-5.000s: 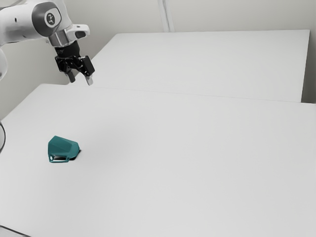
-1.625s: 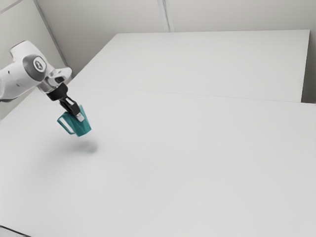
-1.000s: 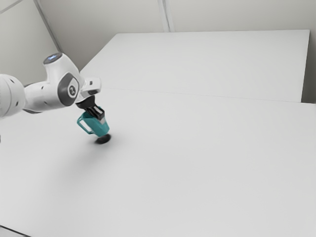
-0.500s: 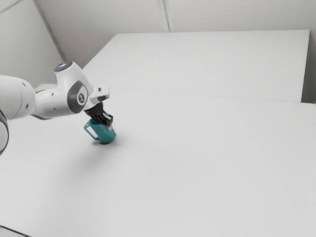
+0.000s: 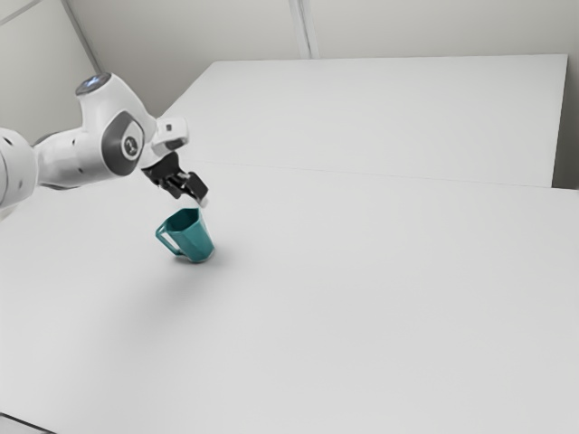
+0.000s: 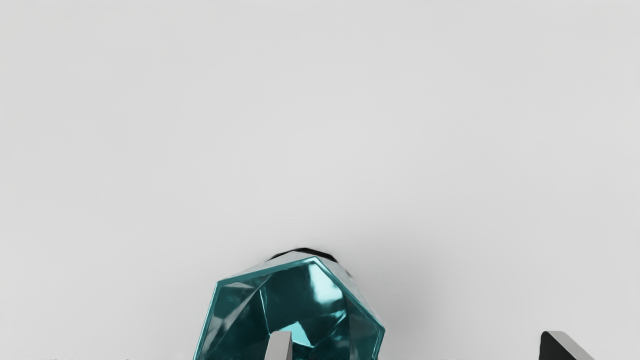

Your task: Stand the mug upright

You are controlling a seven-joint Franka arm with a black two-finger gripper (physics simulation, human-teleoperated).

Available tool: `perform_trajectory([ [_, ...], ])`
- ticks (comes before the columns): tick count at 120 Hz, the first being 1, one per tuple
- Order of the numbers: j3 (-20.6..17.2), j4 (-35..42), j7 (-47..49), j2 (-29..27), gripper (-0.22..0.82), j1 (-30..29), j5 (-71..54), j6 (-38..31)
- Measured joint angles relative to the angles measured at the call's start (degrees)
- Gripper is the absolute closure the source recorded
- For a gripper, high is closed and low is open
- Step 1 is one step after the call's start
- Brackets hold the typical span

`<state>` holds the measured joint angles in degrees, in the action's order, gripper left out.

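Claw wide open, empty, teal mug upright, mouth up, long axis vertical

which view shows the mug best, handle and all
The exterior view: whole mug, handle and upward-facing mouth included. The wrist view looks inside it, but the picture's edge crops it and a finger hides part.

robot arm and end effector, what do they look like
The arm is white with rounded segments, a dark grey joint cover bearing a round emblem, and a disc with a bluish centre. The end effector is black, with two fingers light grey toward their ends.
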<state>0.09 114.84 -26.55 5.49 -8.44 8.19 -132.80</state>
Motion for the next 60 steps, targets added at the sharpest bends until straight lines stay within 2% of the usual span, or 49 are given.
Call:
perform_trajectory([
  [35, -0.08, -17.76, 2.42, -0.43, 0.02, 0.19, -3.32, 20.18],
  [49, -0.09, -23.02, 3.21, -0.49, 0.01, 0.20, -4.52, 26.94],
  [60, -0.09, -24.36, 3.66, -1.14, 0.01, 0.08, -4.89, 30.88],
])
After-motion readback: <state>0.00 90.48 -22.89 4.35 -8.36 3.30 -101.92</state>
